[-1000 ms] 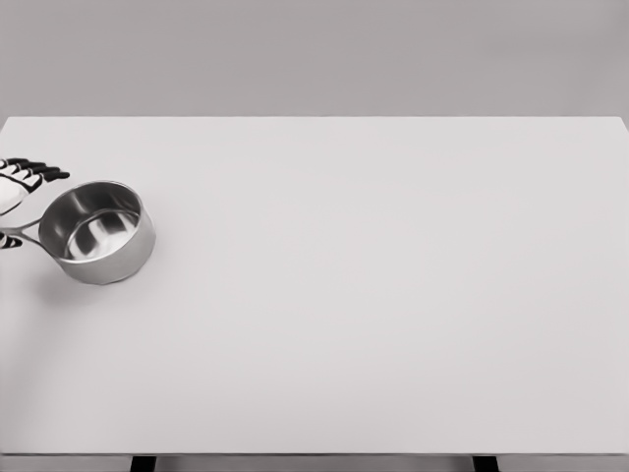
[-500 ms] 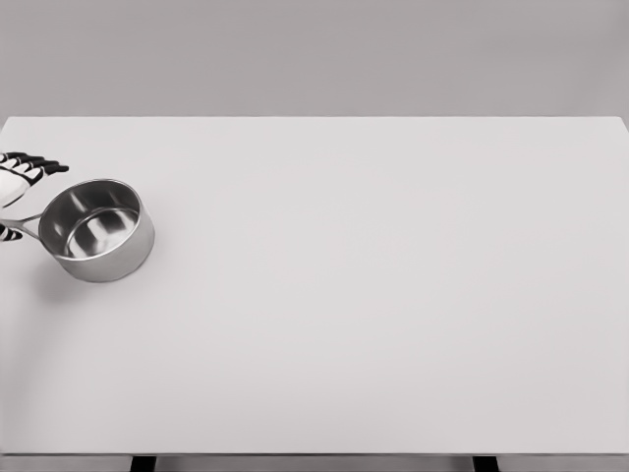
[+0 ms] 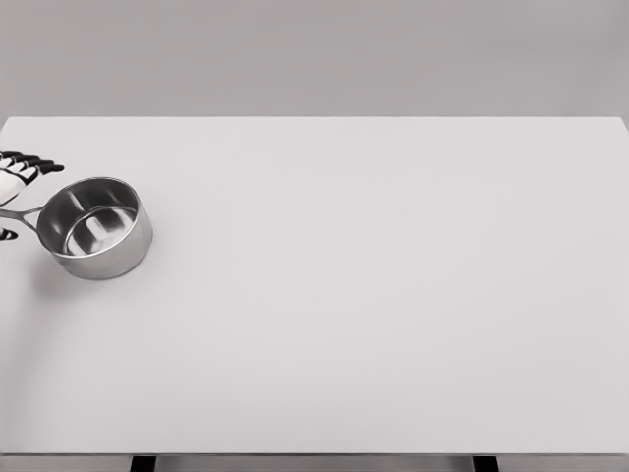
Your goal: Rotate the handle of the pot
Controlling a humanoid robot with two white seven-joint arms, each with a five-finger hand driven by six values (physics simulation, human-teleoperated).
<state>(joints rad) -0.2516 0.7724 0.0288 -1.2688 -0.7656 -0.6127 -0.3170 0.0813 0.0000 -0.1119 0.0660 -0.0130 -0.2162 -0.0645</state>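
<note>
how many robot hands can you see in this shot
1. The left hand shows at the picture's left edge, beside the handle of the steel pot on the white table. It is partly cut off by the frame. The right hand is out of view.

The pot (image 3: 95,228) stands on the table (image 3: 373,295) at its left edge, handle (image 3: 18,214) pointing left.
</note>
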